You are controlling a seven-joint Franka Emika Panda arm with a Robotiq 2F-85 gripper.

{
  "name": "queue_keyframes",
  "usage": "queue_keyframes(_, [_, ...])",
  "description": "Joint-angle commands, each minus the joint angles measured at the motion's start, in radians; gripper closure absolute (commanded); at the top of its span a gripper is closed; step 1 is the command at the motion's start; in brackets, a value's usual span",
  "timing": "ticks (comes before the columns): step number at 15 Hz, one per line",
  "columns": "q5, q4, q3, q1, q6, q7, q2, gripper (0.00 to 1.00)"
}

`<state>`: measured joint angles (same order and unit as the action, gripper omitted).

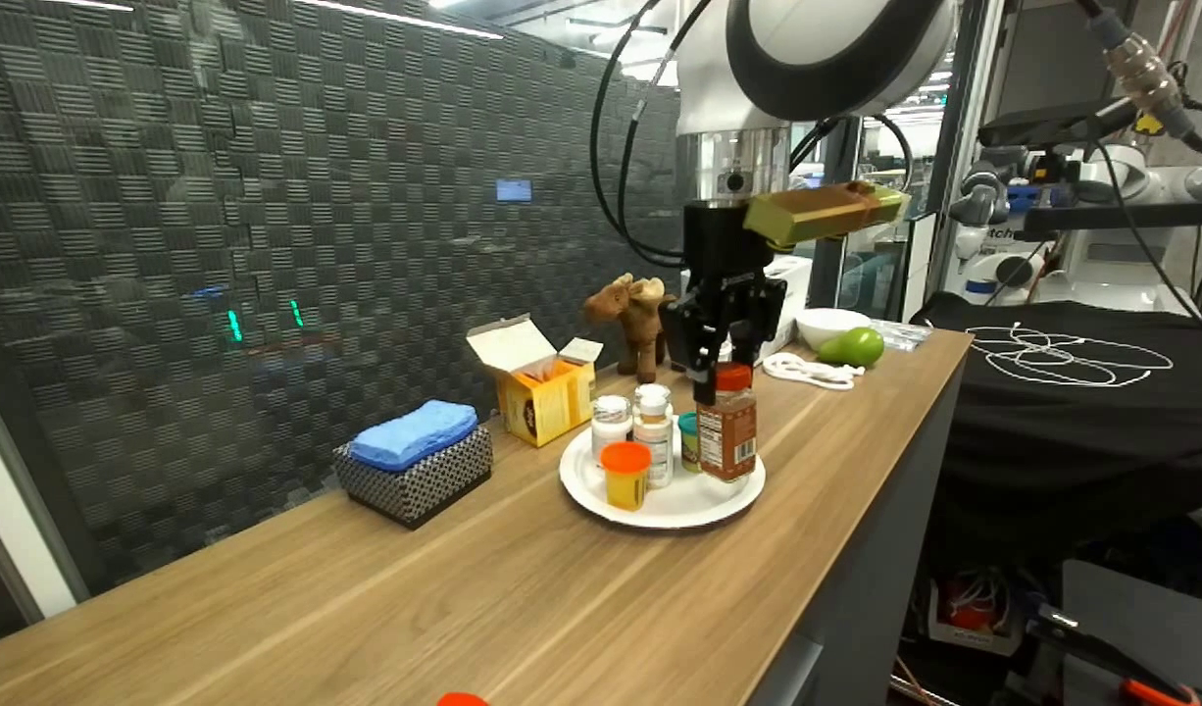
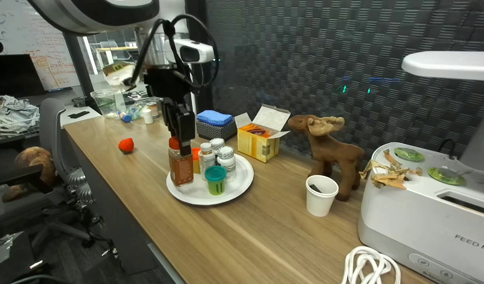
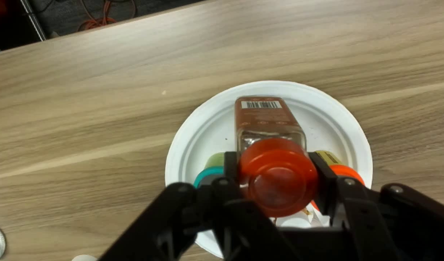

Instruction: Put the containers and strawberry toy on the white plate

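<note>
— What lies farthest left?

— In an exterior view, the strawberry toy [image 2: 126, 146]. It rests on the counter [image 2: 234, 244], in from the free edge, with wood showing between it and the white plate [image 2: 194, 193].

— And next along?

— The spice jar [image 2: 181, 169], slightly tilted, over the plate's side toward that edge; I can't tell whether its base touches. The gripper [image 3: 274, 163] is narrowed around its red cap [image 3: 278, 181], fingers [image 3: 325, 175] snug on both sides.

— So placing the jar is the step in hand?

— I'd say so. Next should come a straight, gentle lowering, then a small release. In the wrist view the teal-lidded tub [image 3: 209, 170] shows just left of the fingers and the orange-lidded tub [image 3: 343, 170] just right, so spreading wide could knock either.

— Farther right?

— Three white-capped bottles [image 2: 227, 165] crowd the plate; then the yellow carton [image 2: 261, 146] and the toy moose [image 2: 336, 154] stand beyond its rim. With so much on that side, I'd lift straight up before swinging out toward the free edge, where there's wood to move over. The strawberry toy looks like the last thing left to fetch.
</note>
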<state>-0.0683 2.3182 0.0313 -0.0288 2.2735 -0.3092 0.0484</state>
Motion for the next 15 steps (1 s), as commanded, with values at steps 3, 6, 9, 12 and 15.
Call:
queue_keyframes(3, [0.040,-0.004,-0.004,0.003,0.073,0.056,-0.037,0.76])
queue_keyframes(6, [0.053,-0.010,-0.009,0.006,0.093,0.075,-0.061,0.76])
queue_keyframes(9, [0.054,-0.013,-0.014,0.009,0.112,0.083,-0.075,0.76])
queue_keyframes(12, [0.047,-0.016,-0.018,0.012,0.136,0.084,-0.084,0.76])
queue_keyframes(15, [0.030,-0.020,-0.022,0.016,0.157,0.077,-0.095,0.76])
